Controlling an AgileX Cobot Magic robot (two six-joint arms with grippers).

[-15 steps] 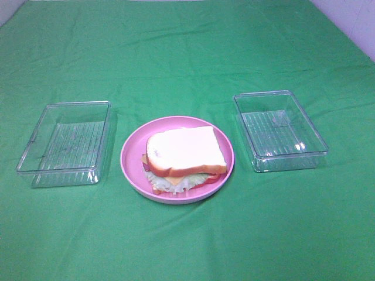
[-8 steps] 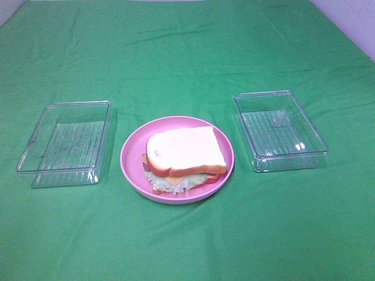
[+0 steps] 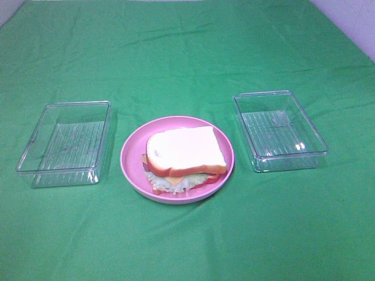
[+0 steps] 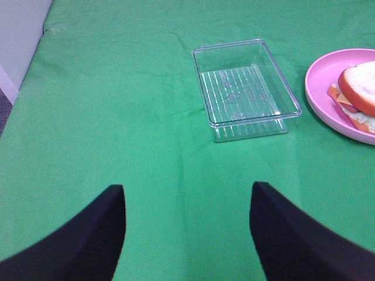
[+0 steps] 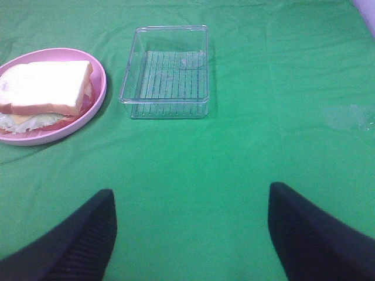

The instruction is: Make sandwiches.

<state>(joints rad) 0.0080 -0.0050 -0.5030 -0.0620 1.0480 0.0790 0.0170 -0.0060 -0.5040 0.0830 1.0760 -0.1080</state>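
The sandwich (image 3: 183,154) is one stack: a white bread slice with orange-brown crust on top, and yellow cheese, pale green lettuce and red ham showing under it. It lies on the round pink plate (image 3: 130,158) at the table's middle. It also shows in the left wrist view (image 4: 358,96) and the right wrist view (image 5: 44,93). Neither gripper appears in the exterior high view. My left gripper (image 4: 186,225) is open and empty over bare cloth. My right gripper (image 5: 192,231) is open and empty over bare cloth.
A clear plastic tray (image 3: 65,142) stands left of the plate and another (image 3: 279,129) stands right of it; both hold nothing. They also show in the wrist views (image 4: 245,88) (image 5: 167,71). A green cloth (image 3: 187,52) covers the table.
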